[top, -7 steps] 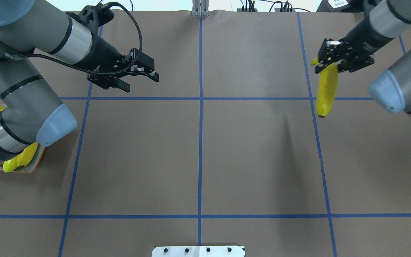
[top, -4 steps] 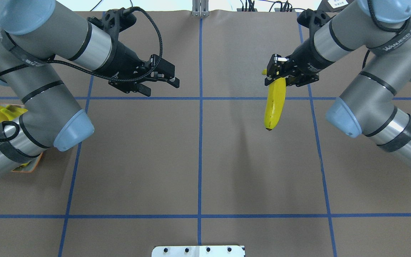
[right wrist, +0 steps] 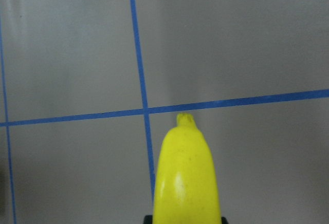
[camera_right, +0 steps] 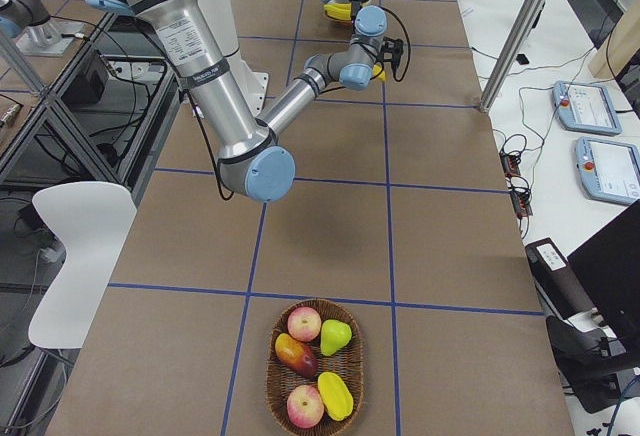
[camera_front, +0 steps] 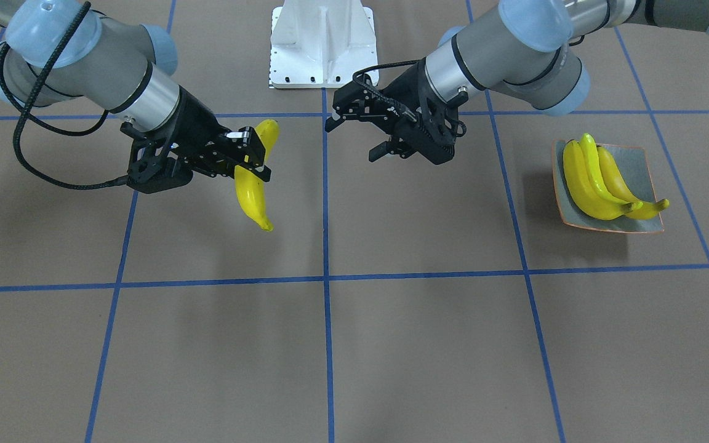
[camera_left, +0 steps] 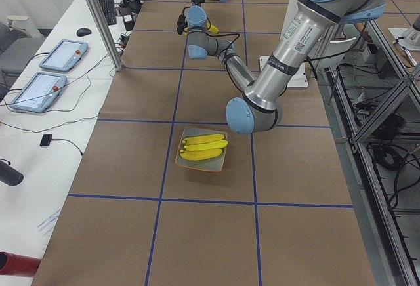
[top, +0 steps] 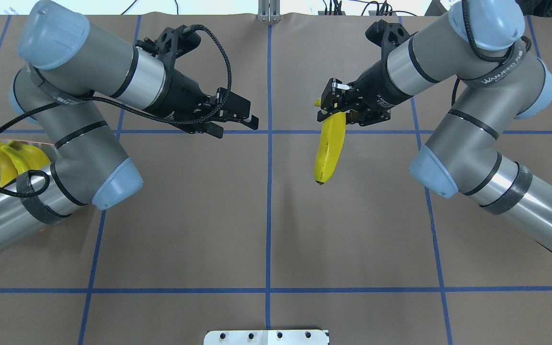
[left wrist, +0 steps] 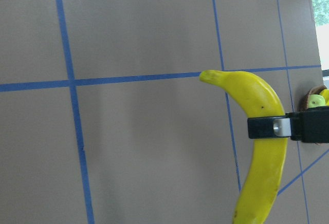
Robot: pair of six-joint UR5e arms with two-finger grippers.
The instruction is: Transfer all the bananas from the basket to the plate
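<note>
My right gripper (top: pixel 329 106) is shut on the middle of a yellow banana (top: pixel 329 148) and holds it hanging above the table, just right of the centre line. It also shows in the front view (camera_front: pixel 251 157) with the banana (camera_front: pixel 250 194). My left gripper (top: pixel 240 128) is open and empty, left of the centre line, facing the banana (left wrist: pixel 259 147). The grey-green plate (camera_front: pixel 637 163) holds three bananas (camera_front: pixel 594 181); overhead my left arm hides most of it. The wicker basket (camera_right: pixel 275 376) shows no banana.
The basket holds apples (camera_right: pixel 304 323), a pear (camera_right: pixel 336 336) and other fruit at the table's right end. The white robot base (camera_front: pixel 322 43) stands at the table's edge between the arms. Operator benches with tablets (camera_left: pixel 62 55) flank the table's far side.
My right gripper has carried the banana leftwards toward the table's centre. My left gripper has moved right toward the centre line, staying open.
</note>
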